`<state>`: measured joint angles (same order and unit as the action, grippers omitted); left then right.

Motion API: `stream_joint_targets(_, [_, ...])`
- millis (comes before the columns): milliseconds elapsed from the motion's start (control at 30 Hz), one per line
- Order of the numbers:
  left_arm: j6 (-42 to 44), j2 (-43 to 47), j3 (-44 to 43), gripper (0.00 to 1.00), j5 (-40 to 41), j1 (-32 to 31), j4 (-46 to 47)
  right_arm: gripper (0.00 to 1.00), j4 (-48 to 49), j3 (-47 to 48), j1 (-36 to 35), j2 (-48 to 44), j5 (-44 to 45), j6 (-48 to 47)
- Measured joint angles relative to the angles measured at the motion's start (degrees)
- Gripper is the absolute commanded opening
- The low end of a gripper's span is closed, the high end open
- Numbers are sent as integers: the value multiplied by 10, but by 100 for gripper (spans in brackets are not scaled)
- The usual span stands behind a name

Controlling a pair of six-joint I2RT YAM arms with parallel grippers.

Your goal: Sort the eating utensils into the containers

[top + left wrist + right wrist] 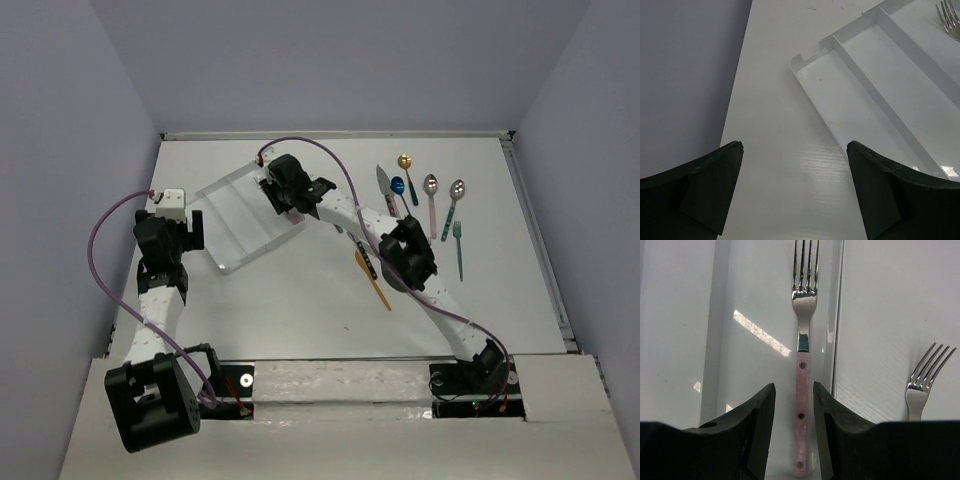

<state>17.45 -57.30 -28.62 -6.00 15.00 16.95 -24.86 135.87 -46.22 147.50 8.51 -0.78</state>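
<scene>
Jaws slightly parted, the right pincer (794,387) straddles the pink-handled fork (804,302), which lies straight ahead along a tray (755,300) compartment, lined up lengthways to fit (the left pincer (795,147) gapes empty).

Pink-handled fork (802,385) between the fingers (752,435), second fork (924,385) at right

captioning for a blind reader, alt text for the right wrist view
A pink-handled fork lies in a compartment of the clear tray, its handle between the right gripper's open fingers. A second fork lies past its right wall.
</scene>
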Motion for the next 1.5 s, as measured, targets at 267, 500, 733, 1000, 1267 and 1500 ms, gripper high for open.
stream_joint_targets(267, [0, 0, 0, 99, 0, 0, 0, 50, -5, -58, 0, -35, -8, 15])
stream_joint_targets(500, [0, 0, 1, 99, 0, 0, 1, 57, -14, -167, 0, -201, -1, 22])
stream_joint_targets(733, [0, 1, 2, 99, 0, 0, 2, 57, -25, -341, 62, -426, -5, 69])
stream_joint_targets(1000, [0, 8, 9, 99, -11, 0, 4, 57, -67, -643, 348, -559, 11, 154])
stream_joint_targets(1267, [1, 10, 9, 99, -15, 0, 4, 54, -88, -729, 449, -577, 35, 177])
stream_joint_targets(1500, [1, 16, 10, 99, -16, 0, 4, 54, -72, -729, 474, -522, 49, 181])
